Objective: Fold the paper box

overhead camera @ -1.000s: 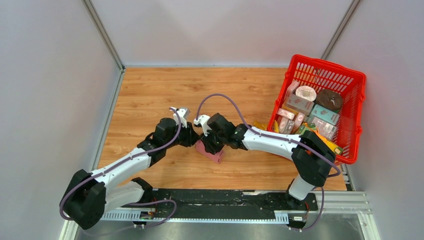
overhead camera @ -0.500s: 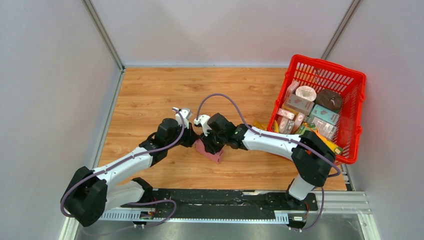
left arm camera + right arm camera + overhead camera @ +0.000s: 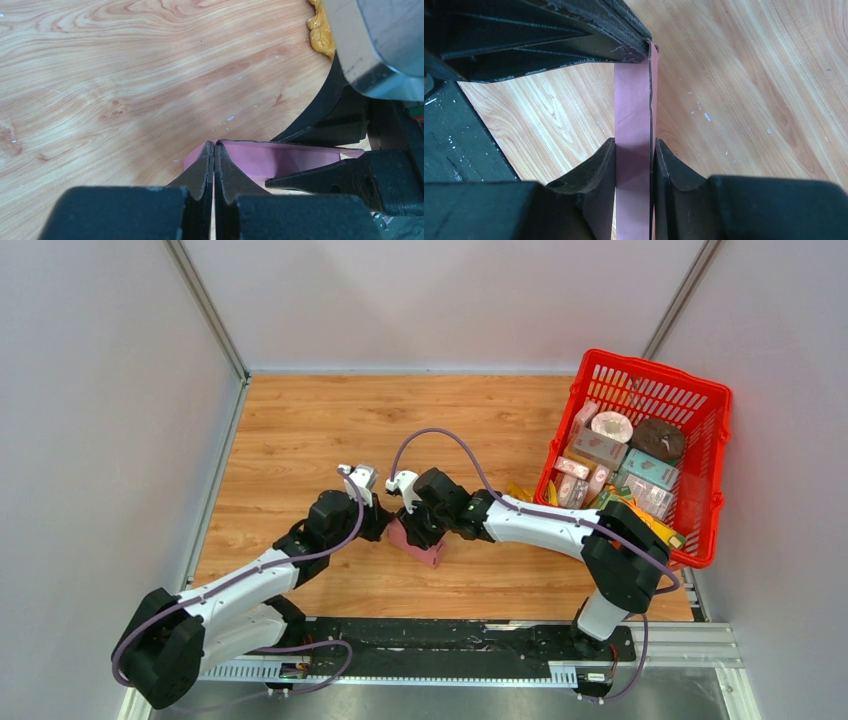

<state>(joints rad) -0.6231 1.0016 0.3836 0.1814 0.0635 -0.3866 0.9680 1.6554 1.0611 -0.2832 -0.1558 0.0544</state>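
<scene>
Paper box point(image 3: 633, 100): plain pink, narrow block on the wooden bench point(image 3: 300, 430), grasped by right tool point(image 3: 635, 145); left tool point(image 3: 214, 147) clenched, tips meeting at the box's left end.

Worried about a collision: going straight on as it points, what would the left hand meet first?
The pink thin-cardboard paper box: the left hand's shut tips sit right at its edge. The right hand, clamped on that box, lies just beyond, though depth is unclear.

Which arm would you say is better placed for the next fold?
Probably the left arm: its jaws are shut at the paper box's end edge, while the right arm's jaws clamp its middle.
</scene>
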